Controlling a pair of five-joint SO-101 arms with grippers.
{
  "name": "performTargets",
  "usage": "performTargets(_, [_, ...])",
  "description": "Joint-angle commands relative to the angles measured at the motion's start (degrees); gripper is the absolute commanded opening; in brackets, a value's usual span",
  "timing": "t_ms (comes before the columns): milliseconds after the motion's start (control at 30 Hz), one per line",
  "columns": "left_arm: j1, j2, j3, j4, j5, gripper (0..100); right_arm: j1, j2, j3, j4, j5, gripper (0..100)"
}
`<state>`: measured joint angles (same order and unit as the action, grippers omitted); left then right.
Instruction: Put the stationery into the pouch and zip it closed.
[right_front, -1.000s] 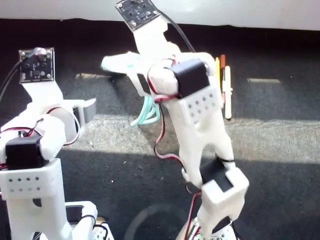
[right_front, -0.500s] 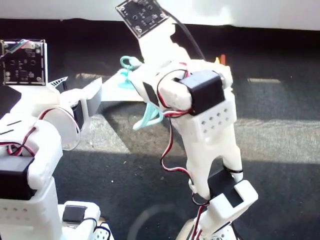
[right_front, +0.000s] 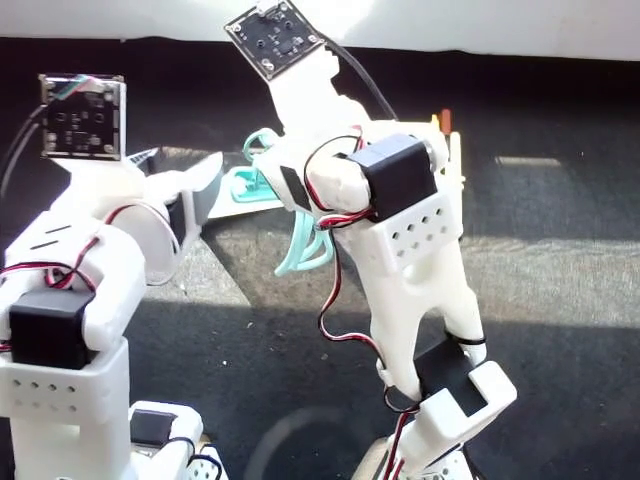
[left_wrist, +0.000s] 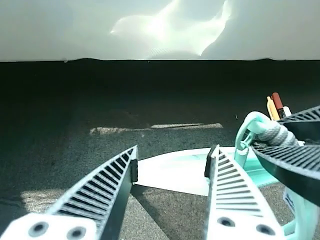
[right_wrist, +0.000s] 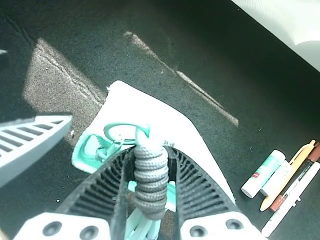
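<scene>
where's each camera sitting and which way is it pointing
High view: fixed above, behind the arm bases, looking down over the table; left arm and right arm show.
Left wrist view: on the left wrist, looking low across the table past the open left gripper at the pouch.
Right wrist view: on the right wrist, looking down past the right gripper, shut on a grey cord, at pouch and pens.
Shared: both wrist views show pouch, pens, cord.

No words or numbers can be read anywhere. The small white and green tube-shaped glue stick (right_wrist: 260, 173), lying just beside the orange plastic pen (right_wrist: 299, 157), has a tiny red mark, too small to read.
</scene>
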<state>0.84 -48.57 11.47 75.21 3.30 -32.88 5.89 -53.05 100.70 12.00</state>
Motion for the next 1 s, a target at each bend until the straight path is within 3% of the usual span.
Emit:
performTargets(0, [3.6,-0.4,0.3,-0.4,0.4,23,-0.6,-2.6,-0.1,-0.1,0.6,0.5])
performTargets(133, [4.3,-0.5,0.5,-0.2,0.4,23,-0.5,-2.5,-0.1,-0.1,0.6,0.5])
performTargets(333, [4.2,-0.4,2.2,6.6,0.1,23,-0.4,-2.4,-0.1,-0.1,0.6,0.5])
performTargets(567, [4.2,-0.5,8.0,1.8,0.1,23,-0.6,-2.6,-0.1,0.0,0.6,0.5])
performTargets(967, [4.2,-0.5,0.5,3.6,0.4,23,-0.6,-2.7,-0.1,0.0,0.6,0.5])
